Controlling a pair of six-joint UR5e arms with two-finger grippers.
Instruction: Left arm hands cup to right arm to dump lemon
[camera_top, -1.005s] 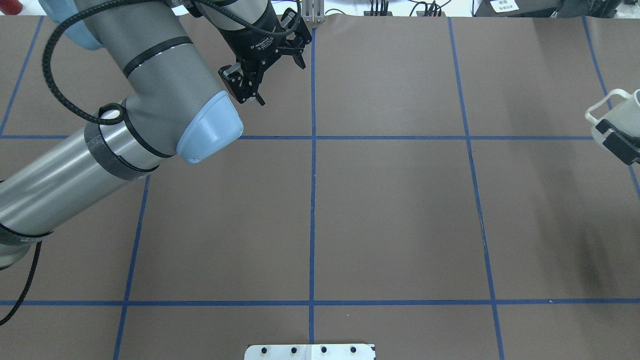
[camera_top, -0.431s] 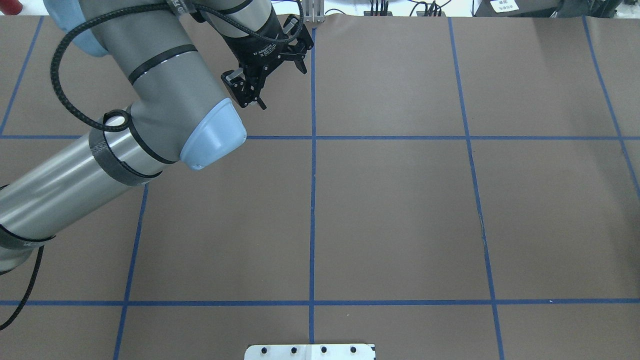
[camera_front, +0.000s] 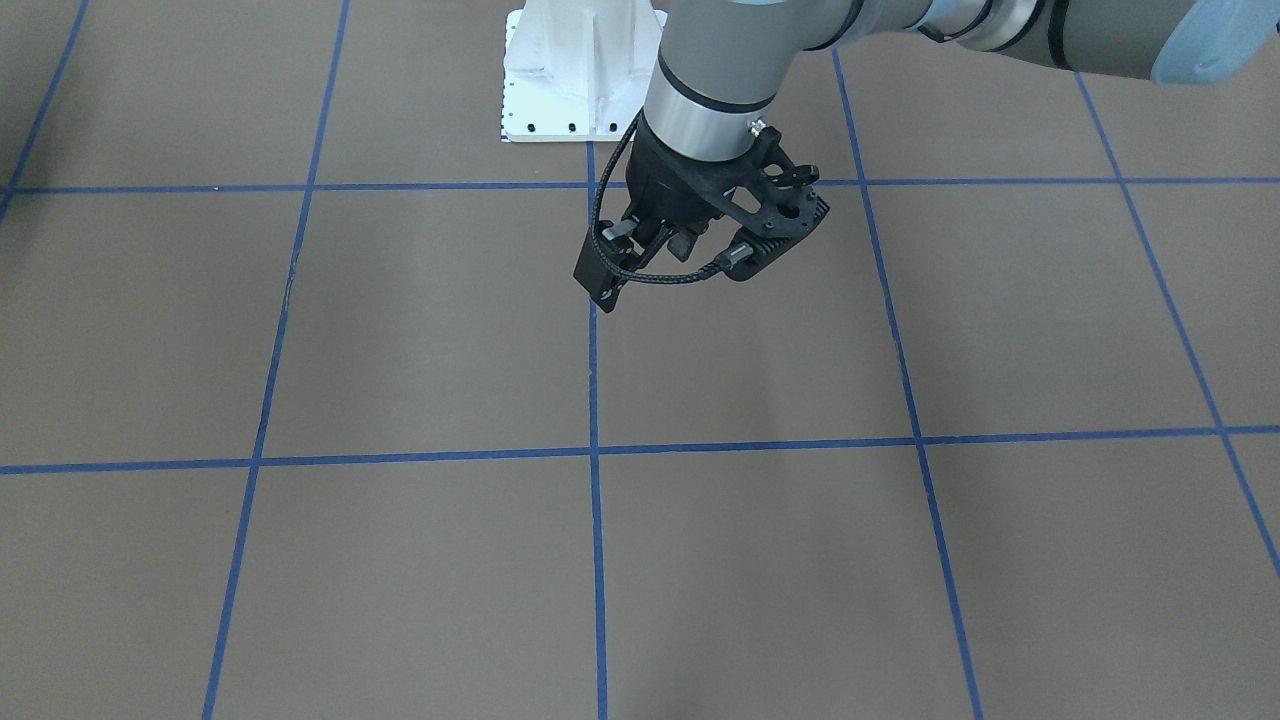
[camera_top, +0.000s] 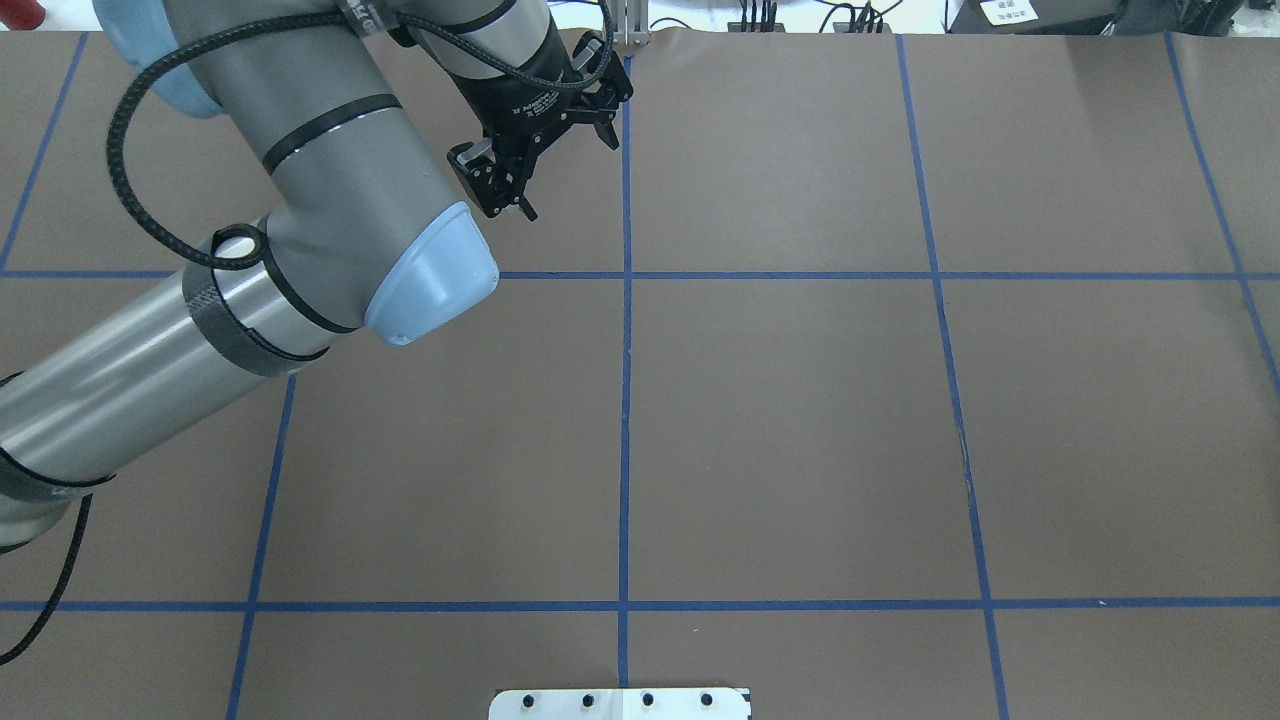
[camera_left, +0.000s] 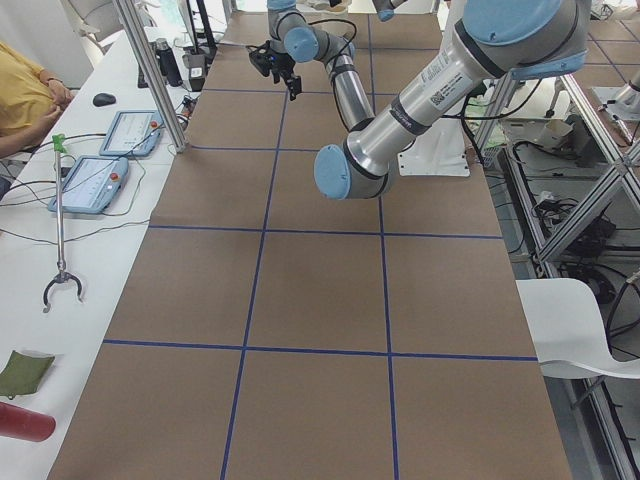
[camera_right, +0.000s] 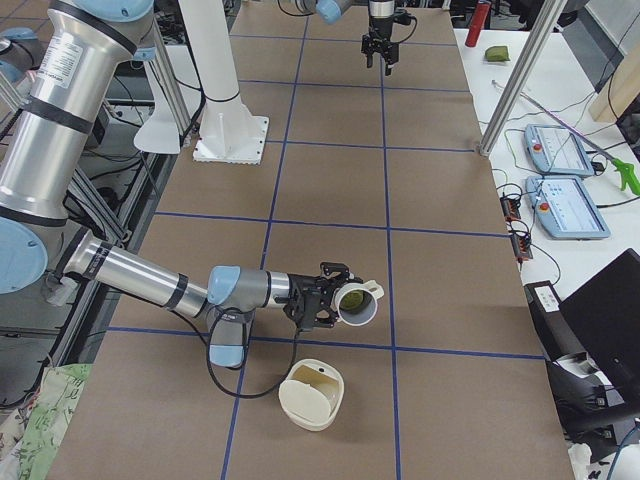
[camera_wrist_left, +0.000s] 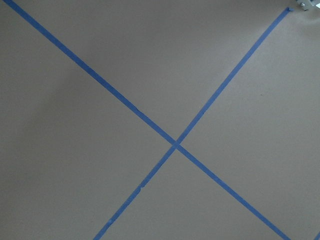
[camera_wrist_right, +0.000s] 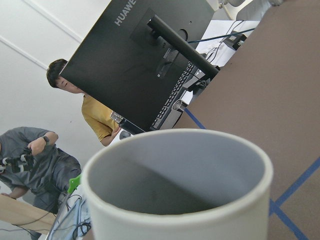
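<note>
Cup (camera_right: 362, 314) ×1 — tilted | lemon (camera_right: 352, 298) ×1 — inside it | cream vessel (camera_right: 312, 400) ×1

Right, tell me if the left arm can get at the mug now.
Probably not: the left end effector hangs open at one end of the table; the mug is far off, at the tip of the right arm.

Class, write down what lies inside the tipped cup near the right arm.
The lemon sits inside the cup, seen through its mouth in the exterior right view. The right wrist view shows only grey inner wall; the near rim covers the cup's bottom there.
</note>
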